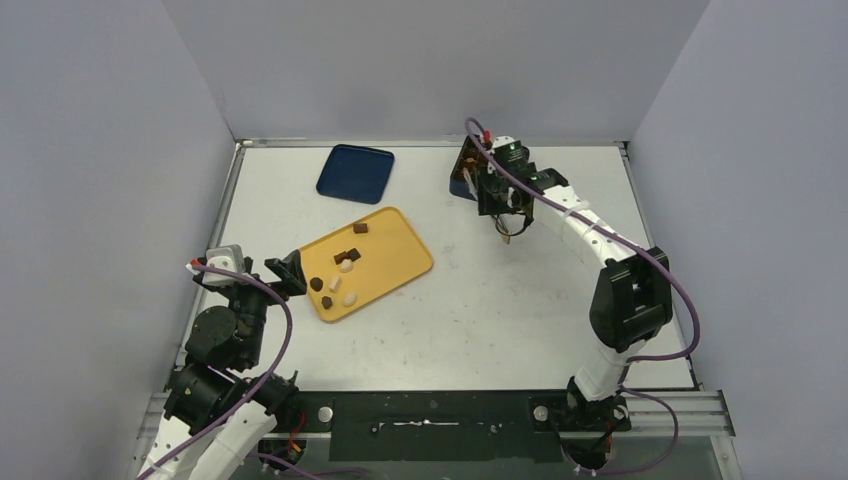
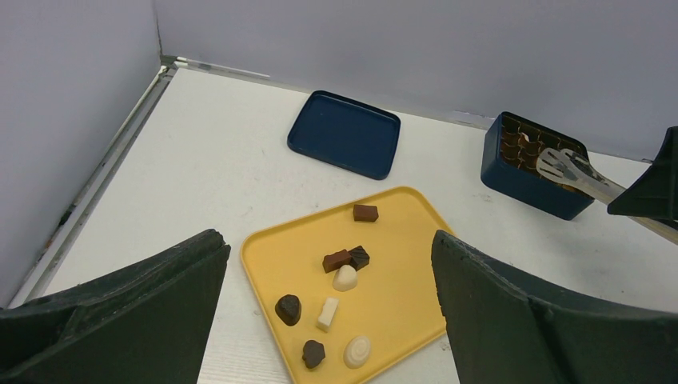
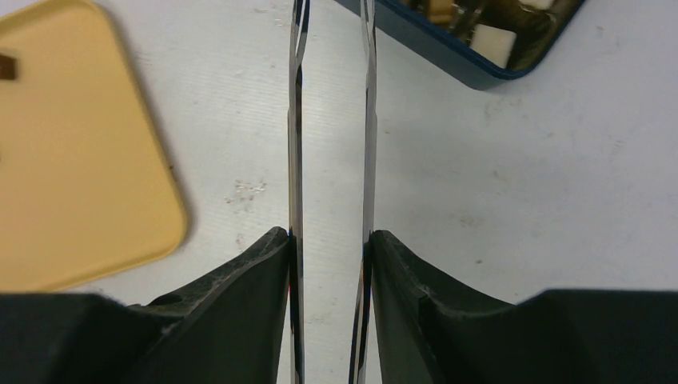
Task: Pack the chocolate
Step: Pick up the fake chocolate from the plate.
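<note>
While my R gripper (image 3: 329,240) clamps slim metal tongs (image 3: 296,120), L gripper (image 1: 290,274) gapes beside yellow plastic tray (image 1: 400,255) w/ brown/white chocolate bites (image 2: 344,277).

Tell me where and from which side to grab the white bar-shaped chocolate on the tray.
Best come from straight above and pinch the white bar across its two long sides at mid-length: it lies flat on the yellow tray, and bare tray shows on both sides.
</note>
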You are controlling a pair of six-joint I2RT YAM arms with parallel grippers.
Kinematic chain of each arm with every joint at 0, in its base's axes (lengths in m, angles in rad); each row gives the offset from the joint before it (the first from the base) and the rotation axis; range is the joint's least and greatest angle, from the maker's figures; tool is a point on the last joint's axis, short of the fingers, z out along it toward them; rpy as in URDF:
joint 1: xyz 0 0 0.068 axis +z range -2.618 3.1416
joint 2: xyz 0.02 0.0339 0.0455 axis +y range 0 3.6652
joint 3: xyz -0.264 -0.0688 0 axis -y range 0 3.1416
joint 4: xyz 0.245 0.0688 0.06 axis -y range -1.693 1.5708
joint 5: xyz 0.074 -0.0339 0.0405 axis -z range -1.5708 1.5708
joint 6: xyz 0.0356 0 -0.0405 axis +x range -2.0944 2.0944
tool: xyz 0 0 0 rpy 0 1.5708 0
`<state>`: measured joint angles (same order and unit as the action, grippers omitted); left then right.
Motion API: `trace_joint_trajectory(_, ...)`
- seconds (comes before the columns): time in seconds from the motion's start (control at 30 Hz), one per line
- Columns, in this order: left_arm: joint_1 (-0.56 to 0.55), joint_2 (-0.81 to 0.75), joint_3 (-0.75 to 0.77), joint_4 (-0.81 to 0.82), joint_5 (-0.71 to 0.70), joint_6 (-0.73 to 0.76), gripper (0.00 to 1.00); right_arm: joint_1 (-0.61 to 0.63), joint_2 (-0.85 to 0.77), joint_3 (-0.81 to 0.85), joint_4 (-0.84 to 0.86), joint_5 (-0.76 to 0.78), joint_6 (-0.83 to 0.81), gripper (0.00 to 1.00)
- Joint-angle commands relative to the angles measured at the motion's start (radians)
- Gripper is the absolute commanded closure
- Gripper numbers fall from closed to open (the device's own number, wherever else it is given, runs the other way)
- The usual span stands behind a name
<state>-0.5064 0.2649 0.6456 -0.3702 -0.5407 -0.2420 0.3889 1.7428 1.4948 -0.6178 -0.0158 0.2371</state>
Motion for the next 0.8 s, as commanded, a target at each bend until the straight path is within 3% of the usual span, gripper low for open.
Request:
trace_joint_trajectory(0.0, 0.006, 0.004, 0.01, 0.033, 0.004, 0.009, 0.03, 0.082, -0.035, 0.003, 0.115, -0.071, -0.023, 0.61)
trace_joint_trajectory(0.4, 0.006, -0.001, 0.013, 0.031, -0.007, 0.009, 0.03, 0.315, 0.087, 0.039, 0.193, -0.064, -0.076, 0.6)
trace_joint_trajectory(0.77, 0.006, -0.003, 0.012, 0.032, -0.011, 0.01, 0.03, 0.369, 0.171, 0.048, 0.253, -0.108, -0.113, 0.57)
